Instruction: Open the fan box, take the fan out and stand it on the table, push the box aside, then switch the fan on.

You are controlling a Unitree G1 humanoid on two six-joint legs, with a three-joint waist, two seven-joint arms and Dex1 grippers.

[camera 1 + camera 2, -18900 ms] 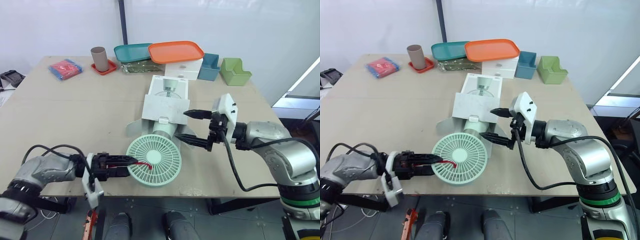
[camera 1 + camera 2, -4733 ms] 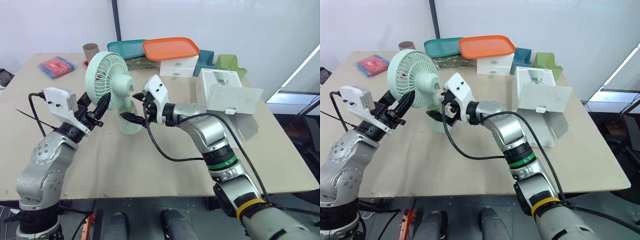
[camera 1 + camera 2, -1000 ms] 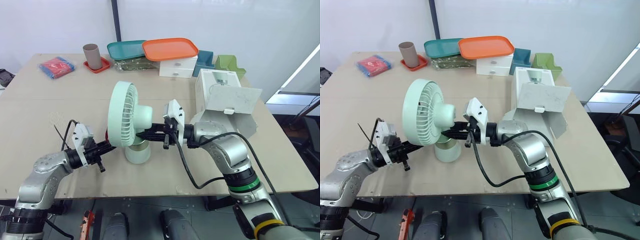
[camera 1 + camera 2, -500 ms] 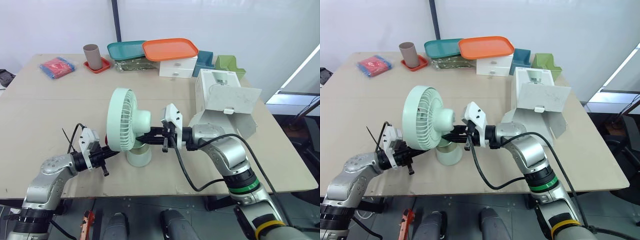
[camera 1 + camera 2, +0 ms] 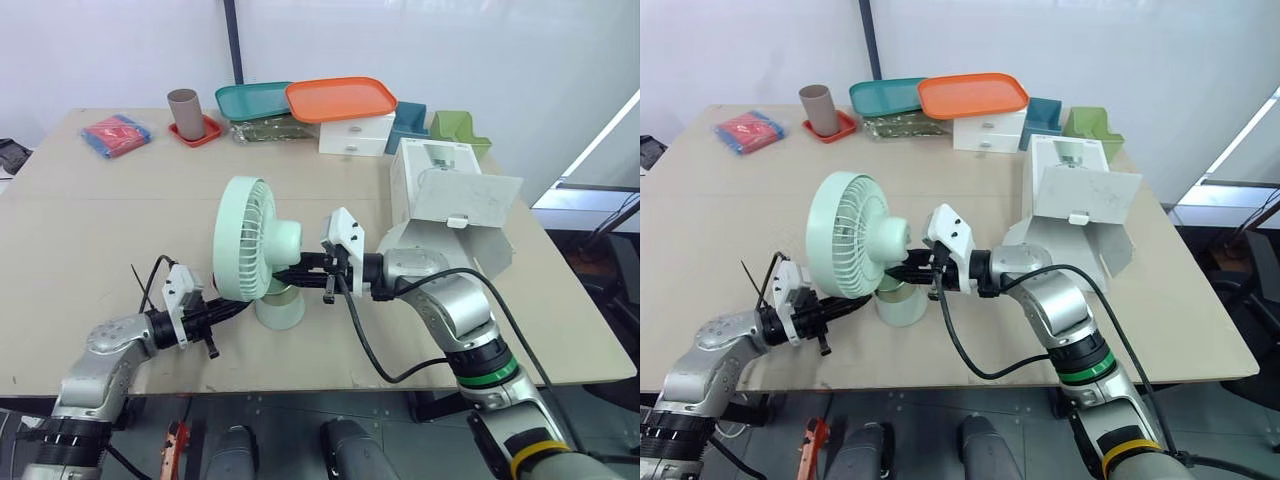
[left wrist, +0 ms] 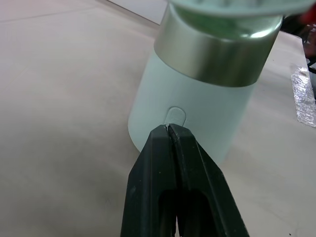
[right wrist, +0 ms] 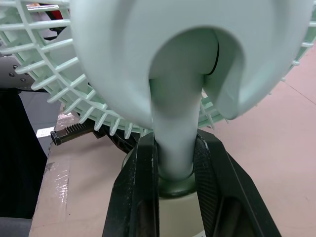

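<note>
The pale green fan (image 5: pixel 243 238) is standing upright on its round base (image 5: pixel 279 312) near the front middle of the desk (image 5: pixel 90 230), its grille facing the robot's left. The right gripper (image 7: pixel 174 148) is reaching in from the right and clamping the fan's slim stem (image 7: pixel 173 118) just above the base, one black finger on each side and touching it. The left gripper (image 6: pixel 169 129) is coming in low over the desk from the left, its two fingers pressed together into a single point, and that point is touching the side of the base at the lower edge of the small oval button (image 6: pixel 177 116). The white fan box (image 5: pixel 455 200) is lying open with its flap hanging down, off to the right of the fan and apart from it. Along the far edge of the desk are sitting a brown cup (image 5: pixel 183 108), a teal tray (image 5: pixel 250 98), an orange tray (image 5: pixel 340 98) and a green bin (image 5: pixel 462 130).
</note>
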